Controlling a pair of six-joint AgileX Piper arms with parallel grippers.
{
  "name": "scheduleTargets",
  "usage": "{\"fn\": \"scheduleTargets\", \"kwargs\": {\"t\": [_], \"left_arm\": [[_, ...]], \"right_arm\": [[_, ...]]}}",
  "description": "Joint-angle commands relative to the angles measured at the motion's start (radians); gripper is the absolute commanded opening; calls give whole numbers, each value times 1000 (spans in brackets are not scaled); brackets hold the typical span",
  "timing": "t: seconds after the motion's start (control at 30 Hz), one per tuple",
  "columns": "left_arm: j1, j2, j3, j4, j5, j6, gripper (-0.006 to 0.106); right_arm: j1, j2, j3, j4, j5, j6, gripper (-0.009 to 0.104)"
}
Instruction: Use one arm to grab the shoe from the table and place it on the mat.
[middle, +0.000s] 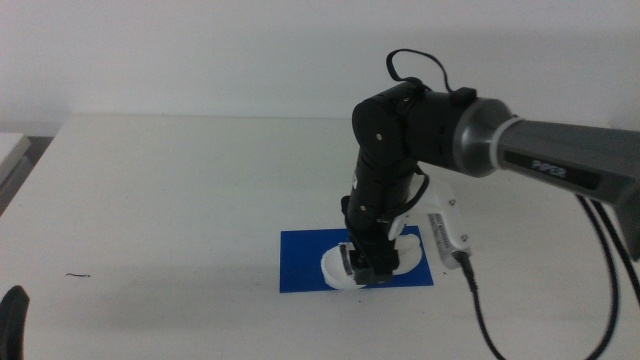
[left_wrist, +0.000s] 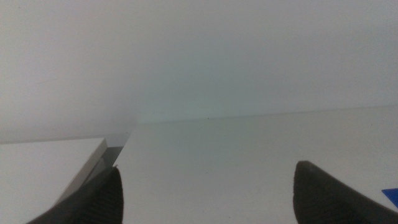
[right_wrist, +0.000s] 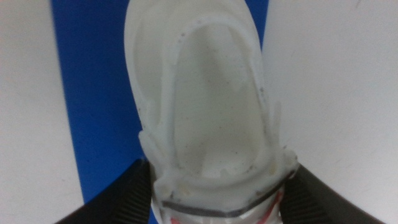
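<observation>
The right arm's dark two-jawed hand (middle: 368, 268) pinches the small white strapped shoe (middle: 345, 268) over the thin deep-blue rectangular mat (middle: 300, 262) toward the white tabletop's (middle: 180, 200) near edge, apparently the placing step; next, release and lift straight up.
</observation>
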Motion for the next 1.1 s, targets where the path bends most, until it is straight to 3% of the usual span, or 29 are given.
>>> {"fn": "scheduleTargets", "kwargs": {"t": [0.0, 0.3, 0.53, 0.73, 0.87, 1.0, 1.07], "left_arm": [[0, 5, 0, -4, -12, -3, 94], [0, 5, 0, -4, -12, -3, 94], [0, 5, 0, -4, -12, -3, 94], [0, 5, 0, -4, -12, -3, 94], [0, 5, 0, -4, -12, -3, 94], [0, 5, 0, -4, -12, -3, 94], [0, 5, 0, -4, -12, -3, 94]], "right_arm": [[-12, 23, -33, 33, 14, 22, -2], [-24, 49, -65, 39, -33, 22, -2], [-48, 75, -68, 124, -50, 22, -2], [-49, 78, -68, 112, -109, 22, 2], [-49, 78, -68, 112, -116, 22, 23], [-49, 78, -68, 112, -113, 22, 65], [-49, 73, -68, 108, -112, 6, 79]]}}
